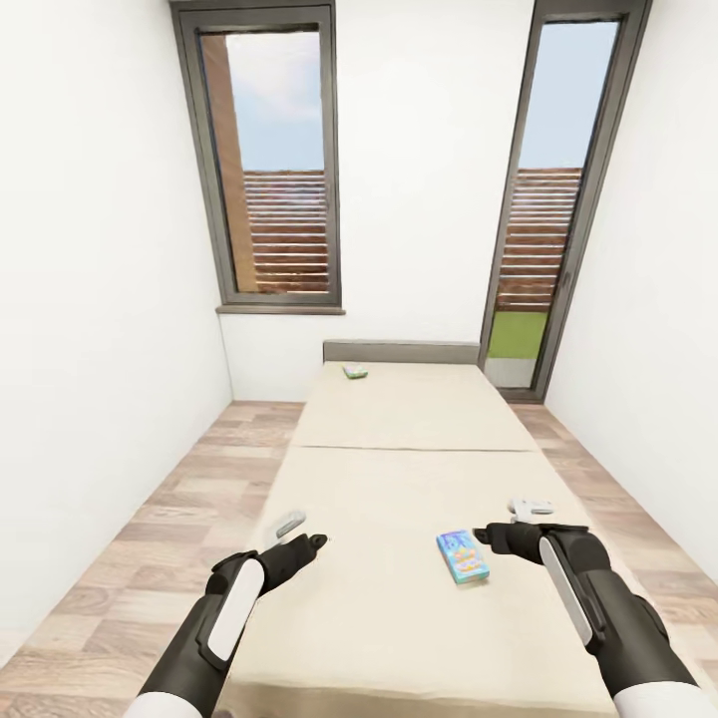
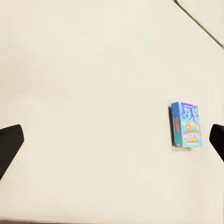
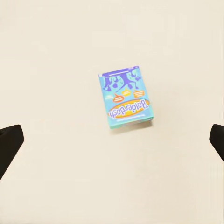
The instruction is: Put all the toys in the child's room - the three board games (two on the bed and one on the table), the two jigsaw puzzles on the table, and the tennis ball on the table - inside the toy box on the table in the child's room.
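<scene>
While both arms hover over the near end of the beige mattress of the low bed [image 1: 419, 419], the right gripper [image 3: 112, 140] hangs above the small blue-purple printed board game box [image 1: 463, 555] lying flat, its fingers spread wide and empty; the left gripper [image 2: 112, 140] is likewise wide apart. A good grasp probably means centring, then closing across the narrow sides. Far off, a green-yellow flat game box [image 1: 355, 371] lies near the grey headboard [image 1: 401, 351].

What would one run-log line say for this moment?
place: bed | blue game box flat, near right fingers | green game box at far end | both grippers open, holding nothing
</scene>
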